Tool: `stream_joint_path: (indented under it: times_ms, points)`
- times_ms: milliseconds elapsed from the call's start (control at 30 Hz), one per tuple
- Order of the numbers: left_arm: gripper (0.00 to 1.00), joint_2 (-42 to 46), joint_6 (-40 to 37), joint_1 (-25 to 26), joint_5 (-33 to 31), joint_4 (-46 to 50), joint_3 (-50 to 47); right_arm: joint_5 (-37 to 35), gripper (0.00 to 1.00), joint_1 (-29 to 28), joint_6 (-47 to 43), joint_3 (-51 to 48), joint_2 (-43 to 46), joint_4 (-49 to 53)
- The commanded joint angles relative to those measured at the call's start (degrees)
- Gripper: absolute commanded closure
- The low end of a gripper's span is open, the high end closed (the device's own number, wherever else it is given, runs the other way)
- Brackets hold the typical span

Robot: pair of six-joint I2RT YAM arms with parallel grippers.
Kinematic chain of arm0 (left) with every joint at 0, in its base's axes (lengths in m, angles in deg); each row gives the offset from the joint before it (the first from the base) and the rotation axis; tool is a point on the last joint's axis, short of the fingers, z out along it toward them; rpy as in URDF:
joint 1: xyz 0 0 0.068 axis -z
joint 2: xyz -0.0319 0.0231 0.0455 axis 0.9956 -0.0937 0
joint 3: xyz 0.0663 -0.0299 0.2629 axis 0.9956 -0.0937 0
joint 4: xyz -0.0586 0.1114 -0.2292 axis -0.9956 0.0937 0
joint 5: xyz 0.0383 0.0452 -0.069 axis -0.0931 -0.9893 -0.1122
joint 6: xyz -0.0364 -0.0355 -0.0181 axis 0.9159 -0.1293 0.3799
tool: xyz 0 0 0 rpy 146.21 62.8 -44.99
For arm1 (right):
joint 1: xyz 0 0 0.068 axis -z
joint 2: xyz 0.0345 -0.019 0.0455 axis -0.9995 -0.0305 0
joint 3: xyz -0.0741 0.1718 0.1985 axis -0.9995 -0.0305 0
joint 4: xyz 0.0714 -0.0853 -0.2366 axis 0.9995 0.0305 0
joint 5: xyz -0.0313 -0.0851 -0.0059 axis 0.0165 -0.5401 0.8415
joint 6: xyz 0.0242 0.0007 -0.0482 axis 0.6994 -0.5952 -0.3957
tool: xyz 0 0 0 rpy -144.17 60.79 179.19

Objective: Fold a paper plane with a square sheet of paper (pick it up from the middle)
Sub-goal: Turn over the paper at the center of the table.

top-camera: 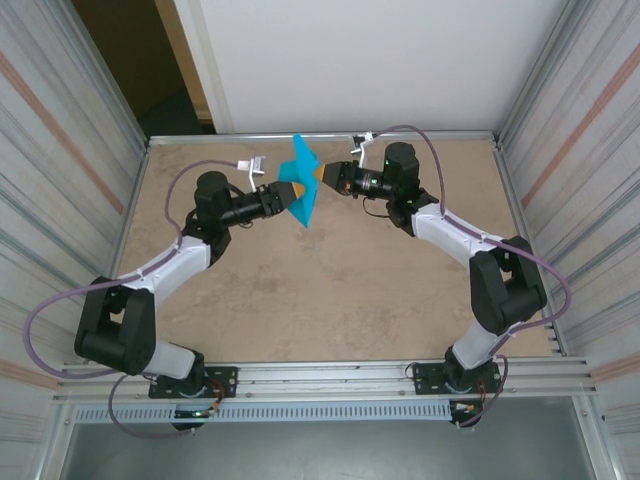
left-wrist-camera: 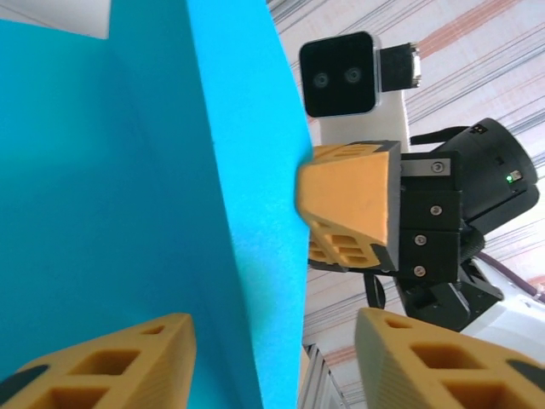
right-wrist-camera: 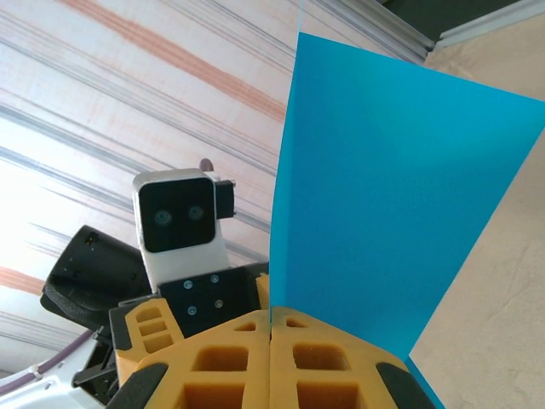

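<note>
Paper hung in the air, far middle, bent but not looking like a plane yet. Right gripper had jaws pinching it; left gripper had jaws spread around it.

table: beige mottled top | walls: striped cloth-like sheets | white panel behind

A robot lab cell: tan table walled by striped cloth-like sheets, two arms bolted to an aluminium rail.
</note>
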Motion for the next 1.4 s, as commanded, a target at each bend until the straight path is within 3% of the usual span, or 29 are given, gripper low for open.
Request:
stream_joint_path:
  times_ms: [0, 233, 700, 933, 1367]
  points:
    - [0.5, -1.0, 0.7, 0.18, 2.92, -3.36, 2.15, 1.84, 0.98, -0.08, 2.08, 1.37, -0.79, -3.24]
    - [0.51, -1.95, 1.65, 0.18, 4.01, -4.0, 2.84, 2.49, 0.98, -0.09, 3.19, 1.7, -1.17, -4.76]
    - [0.66, -3.1, 4.73, 0.18, 5.27, -9.72, 2.58, 2.8, 0.97, 0.05, 3.21, 1.15, -0.29, -5.14]
    - [0.68, -3.4, 5.65, -0.04, 4.48, -9.29, 2.45, 2.74, 0.96, 0.18, 3.15, 0.61, 0.17, -5.22]
    - [0.76, -6.32, 12.76, -1.27, 4.78, -15.33, 1.82, 2.76, 0.95, 0.25, 3.19, -0.32, 0.5, -5.56]
